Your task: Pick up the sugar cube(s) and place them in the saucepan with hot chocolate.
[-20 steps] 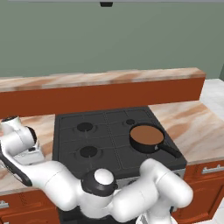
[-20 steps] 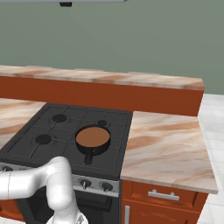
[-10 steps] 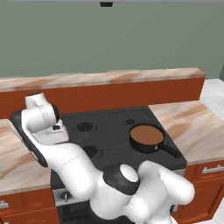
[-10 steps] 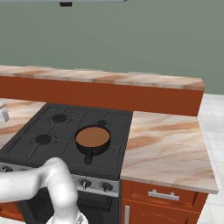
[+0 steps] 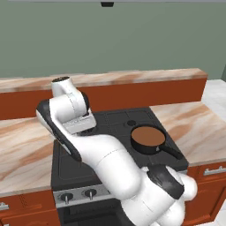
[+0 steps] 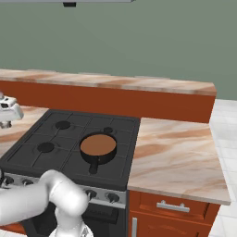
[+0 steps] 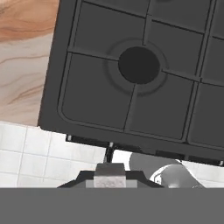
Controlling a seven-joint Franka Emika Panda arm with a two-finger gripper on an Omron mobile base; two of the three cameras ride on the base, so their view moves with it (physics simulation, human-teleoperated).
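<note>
Saucepan (image 5: 148, 137) sitting on stove (image 5: 70, 164) at 3 o'clock of arm, awaiting sugar. Pincer (image 7: 110, 174) looking down over burner (image 7: 139, 65); grip state unclear.

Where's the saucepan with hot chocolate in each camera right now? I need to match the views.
Left base view: saucepan on the stove's front right burner, handle toward lower right.
Right base view: saucepan mid-stove, handle toward the front.
Hand view: a bare burner, no saucepan.
Shared landmark: the black stove.

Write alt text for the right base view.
A small black saucepan of brown hot chocolate sits on a black stove, handle toward the front. Marble counter lies to the right; the white arm bends across the lower left.
</note>
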